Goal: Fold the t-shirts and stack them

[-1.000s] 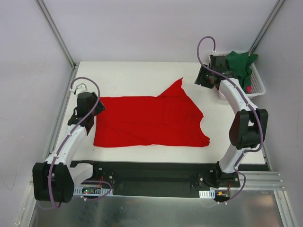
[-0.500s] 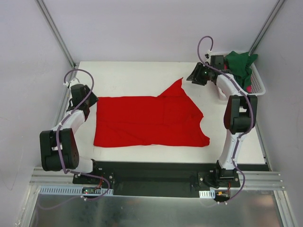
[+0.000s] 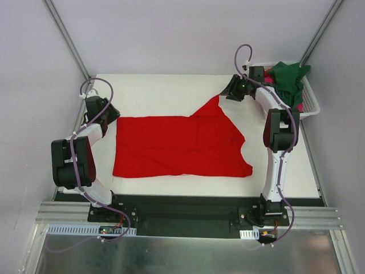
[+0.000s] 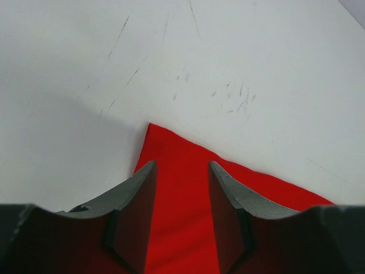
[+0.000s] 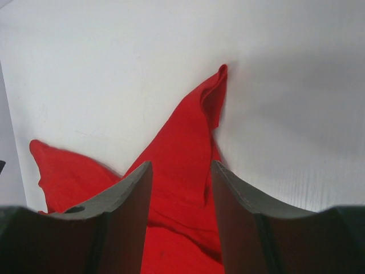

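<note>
The white counter (image 3: 159,97) carries one red shirt (image 3: 177,148), spread nearly flat across its middle. One point of the cloth runs out toward the far right, and the near right corner trails out too. No fold shows in it yet.

At the far right corner sits a white basket (image 3: 311,103). A green shirt (image 3: 288,77) is heaped in it, and a bit of pink shirt (image 3: 299,107) shows under that heap. Neither has been laid out.

Judged from this, the task is at its start. One shirt is flattened and ready for its first fold, two wait in the basket, and no stack exists.

The left tool (image 4: 181,165) hangs over the far left corner of the red shirt. Its jaws stand apart with the cloth lying flat beneath them, not pinched. The right tool (image 5: 181,164) hangs over the far right point of the same shirt. Its jaws are also apart, and the raised tip of cloth lies just beyond them. Both look placed to take a far corner each, probably to draw that edge toward the near side.
</note>
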You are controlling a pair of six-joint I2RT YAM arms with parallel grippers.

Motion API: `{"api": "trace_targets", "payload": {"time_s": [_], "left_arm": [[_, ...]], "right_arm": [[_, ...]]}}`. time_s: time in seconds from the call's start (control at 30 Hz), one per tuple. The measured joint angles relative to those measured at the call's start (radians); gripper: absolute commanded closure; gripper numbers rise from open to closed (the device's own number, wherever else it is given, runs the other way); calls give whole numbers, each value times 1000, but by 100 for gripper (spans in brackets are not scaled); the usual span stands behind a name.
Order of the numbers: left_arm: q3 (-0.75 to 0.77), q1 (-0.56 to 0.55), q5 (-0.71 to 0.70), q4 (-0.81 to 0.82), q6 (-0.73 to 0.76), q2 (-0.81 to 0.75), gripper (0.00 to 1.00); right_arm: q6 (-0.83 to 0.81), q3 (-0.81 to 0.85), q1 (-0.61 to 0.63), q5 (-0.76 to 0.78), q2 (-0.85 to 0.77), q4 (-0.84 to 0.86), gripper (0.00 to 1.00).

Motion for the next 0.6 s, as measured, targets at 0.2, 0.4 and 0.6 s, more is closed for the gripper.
{"api": "trace_targets", "payload": {"time_s": [0.2,0.4,0.6], "left_arm": [[0,0,26,8,2,0,60],[-1,0,27,8,3,0,61],[-16,0,29,10,6,0,61]], "right_arm": [[33,81,0,-5,124,0,51],[84,106,0,-10,175,26,51],[145,108,4,-19,179,121,51]]}}
